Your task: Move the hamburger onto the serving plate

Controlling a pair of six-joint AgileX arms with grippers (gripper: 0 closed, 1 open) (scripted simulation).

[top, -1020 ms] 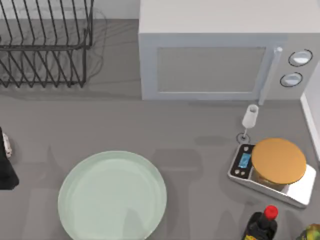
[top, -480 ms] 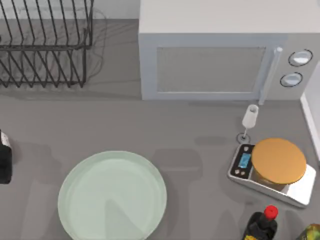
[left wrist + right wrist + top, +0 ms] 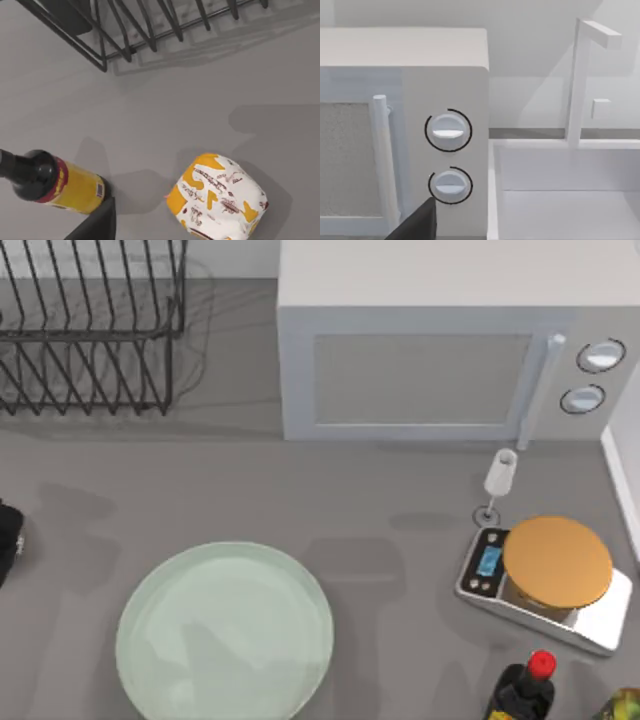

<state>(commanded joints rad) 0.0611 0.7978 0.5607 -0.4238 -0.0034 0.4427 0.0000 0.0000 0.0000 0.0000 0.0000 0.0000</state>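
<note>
The hamburger (image 3: 216,198), a chunky cream-white lump with orange-yellow patches and dark specks, lies on the grey table in the left wrist view, apart from my left gripper (image 3: 95,226), whose dark edge juts in beside it. From above, my left gripper (image 3: 6,540) is at the table's far left edge, left of the serving plate (image 3: 225,632). That plate is large, round and pale mint-green, and it sits bare at the front left. A dark edge of my right gripper (image 3: 415,225) hangs in front of the microwave's dials (image 3: 448,131).
A dark bottle with a yellow label (image 3: 55,183) lies close to the hamburger, and a black wire dish rack (image 3: 90,325) stands at the back left. The microwave (image 3: 440,350) fills the back. A scale with an orange-tan disc (image 3: 556,562), a wine glass (image 3: 498,478) and a red-capped bottle (image 3: 528,688) crowd the right.
My left arm has slid further left and slightly back, almost off the top view's edge. Its shadow has shifted across the plate. Nothing else has moved.
</note>
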